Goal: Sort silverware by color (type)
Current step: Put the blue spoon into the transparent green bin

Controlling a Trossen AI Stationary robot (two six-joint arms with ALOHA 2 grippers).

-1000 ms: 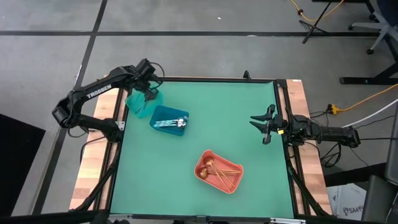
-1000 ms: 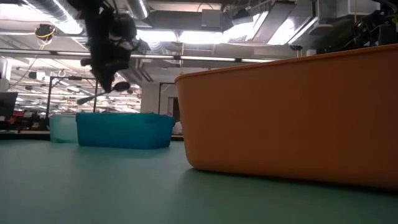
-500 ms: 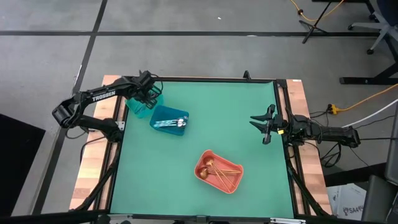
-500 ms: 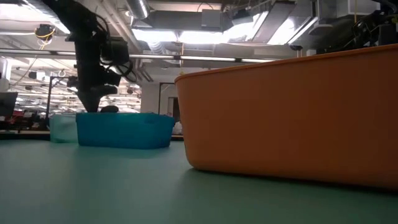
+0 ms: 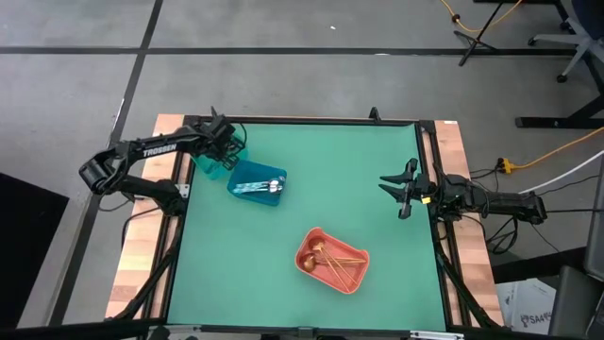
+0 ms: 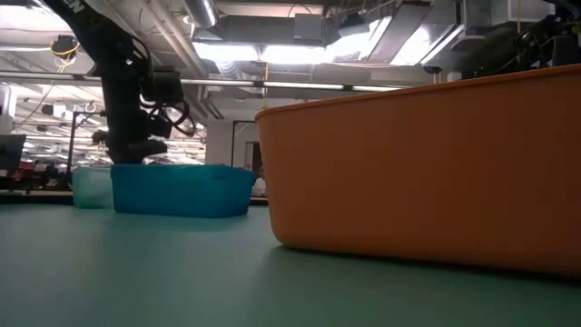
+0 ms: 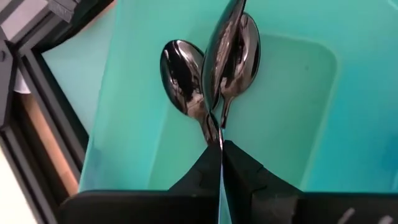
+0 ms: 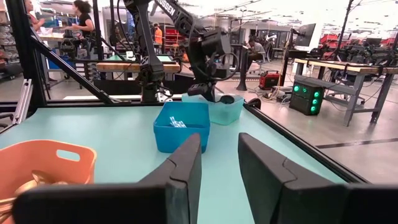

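Item 1, nearest you, lower centre of the high view: coral bin [image 5: 331,261], smooth plastic with rounded corners, is holding copper-gold spoons [image 5: 328,260] that are lying crossed on its floor; in the low view its wall [image 6: 427,173] is filling the right half of the frame.

Item 2, left of centre: blue bin [image 5: 257,182], rectangular and opaque, is carrying light-blue-handled silverware [image 5: 262,185] with shiny silver ends.

Item 3, upper left, touching or just beside the blue bin: teal bin [image 5: 211,161], translucent plastic. In the left wrist view you are seeing two glossy black spoons [image 7: 186,78], oval bowls side by side, over its floor.

Item 4: left gripper [image 5: 225,148] is reaching down into the teal bin, fingers pinched tight on a black spoon's thin handle [image 7: 214,134].

Item 5, right edge of the table [image 5: 311,151]: right gripper [image 5: 397,191] is waiting, fingers [image 8: 183,168] standing partly apart, holding nothing.
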